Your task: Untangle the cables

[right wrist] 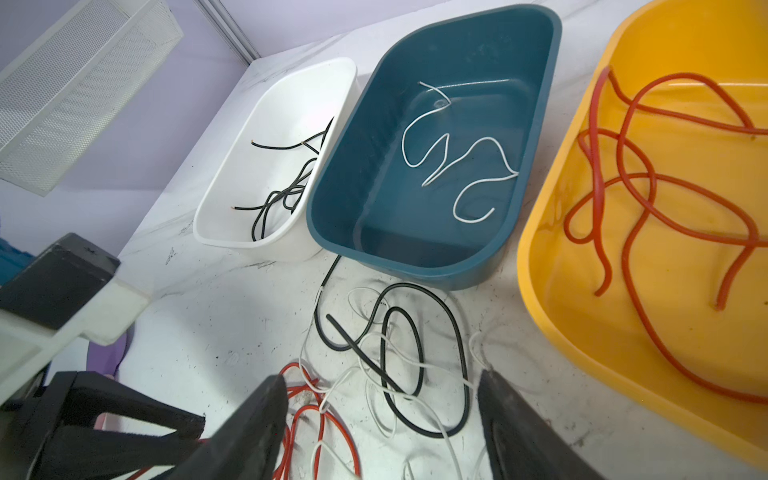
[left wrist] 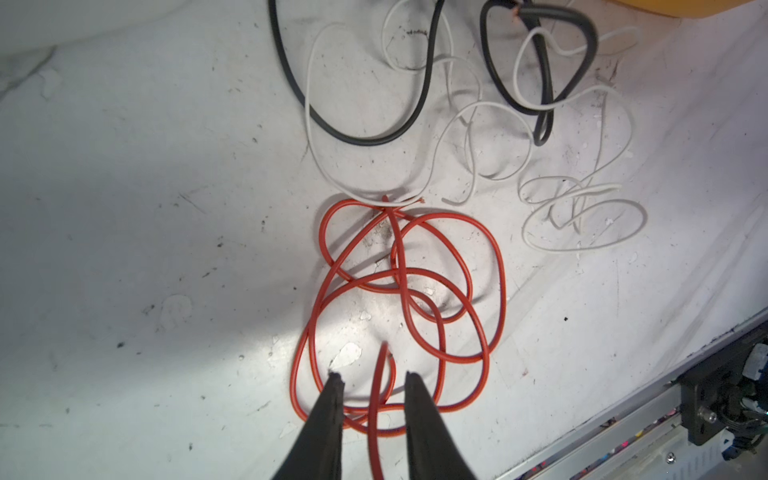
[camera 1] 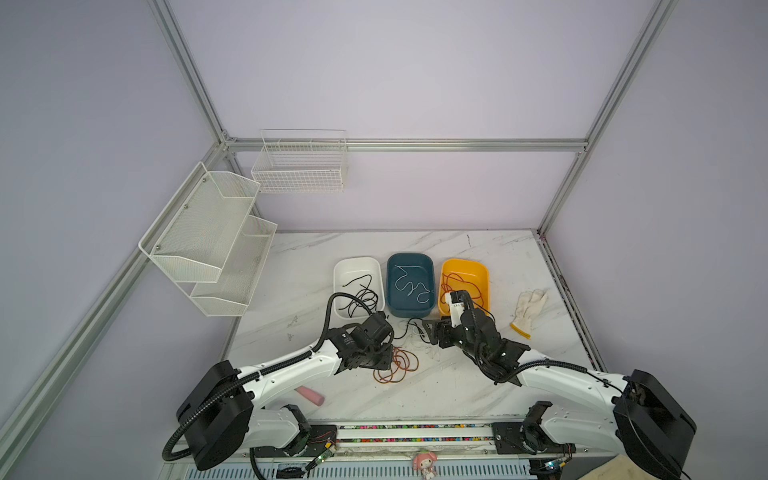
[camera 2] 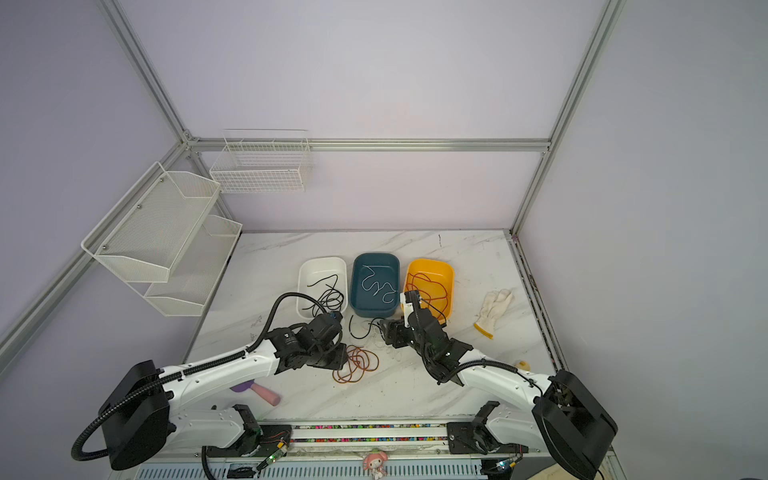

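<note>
On the marble worktop (camera 1: pixel 449 386), just beside three coloured bins (camera 1: pixel 409 312), the left claw (left wrist: pixel 372 378) stands narrowly apart astride a strand of the looped red cable (left wrist: pixel 397 253), clamping nothing, while the right claw (right wrist: pixel 381 379) gapes wide over the tangled black and white cables (right wrist: pixel 419 359) beside it.

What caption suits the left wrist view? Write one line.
Fingers of the left gripper straddle a strand of the coiled red cables on the table; black cables and white cables lie beyond.
</note>
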`<state>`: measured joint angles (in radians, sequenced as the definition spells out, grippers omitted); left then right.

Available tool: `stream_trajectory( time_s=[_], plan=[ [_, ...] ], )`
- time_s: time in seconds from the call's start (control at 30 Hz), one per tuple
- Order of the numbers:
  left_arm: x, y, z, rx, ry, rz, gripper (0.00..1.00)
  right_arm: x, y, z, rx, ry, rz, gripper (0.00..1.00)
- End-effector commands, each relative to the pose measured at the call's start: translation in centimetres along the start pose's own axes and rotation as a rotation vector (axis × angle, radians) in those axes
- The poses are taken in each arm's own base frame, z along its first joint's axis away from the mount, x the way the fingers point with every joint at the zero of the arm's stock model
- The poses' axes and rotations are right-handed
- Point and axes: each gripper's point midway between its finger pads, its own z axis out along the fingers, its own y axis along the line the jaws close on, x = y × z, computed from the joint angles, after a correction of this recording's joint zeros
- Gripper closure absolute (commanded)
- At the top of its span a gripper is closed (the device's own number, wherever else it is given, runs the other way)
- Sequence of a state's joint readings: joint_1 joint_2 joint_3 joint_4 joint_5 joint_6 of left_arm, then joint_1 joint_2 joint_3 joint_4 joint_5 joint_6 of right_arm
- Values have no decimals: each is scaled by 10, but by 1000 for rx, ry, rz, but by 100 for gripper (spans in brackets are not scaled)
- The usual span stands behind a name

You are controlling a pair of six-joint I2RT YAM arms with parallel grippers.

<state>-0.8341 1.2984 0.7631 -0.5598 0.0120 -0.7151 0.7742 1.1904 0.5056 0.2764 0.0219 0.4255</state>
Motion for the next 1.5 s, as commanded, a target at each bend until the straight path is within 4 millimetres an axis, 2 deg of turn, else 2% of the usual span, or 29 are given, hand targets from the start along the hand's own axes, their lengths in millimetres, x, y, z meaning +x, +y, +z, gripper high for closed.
stream_trajectory(
  time_s=[0.0,0.27,0.4,0.47,0.6,0.8,1.07,1.23,1.47],
  plan=[
    [-31,-25,-16,55,-85,14,79,2,1,0,-13,-5,11,25],
    [-27,-22,-14,49,-76,15,90,4,1,1,-15,-6,16,24],
    [-34,-25,-25,58,-104,19,99,8,4,2,-39,5,16,24],
    [-38,-26,-33,58,-120,27,100,9,9,2,-69,10,10,24],
    [-49,-38,-57,102,-161,41,100,12,21,1,-141,25,8,24],
    [-64,-62,-105,213,-226,51,100,18,44,-3,-266,37,-15,24],
    [-74,-77,-159,285,-289,69,100,27,71,-8,-376,45,-53,24],
    [-83,-80,-188,316,-363,50,100,21,85,-24,-462,-11,-73,25],
    [-97,-72,-209,295,-452,-19,100,12,97,-50,-571,-93,-43,25]
  ],
)
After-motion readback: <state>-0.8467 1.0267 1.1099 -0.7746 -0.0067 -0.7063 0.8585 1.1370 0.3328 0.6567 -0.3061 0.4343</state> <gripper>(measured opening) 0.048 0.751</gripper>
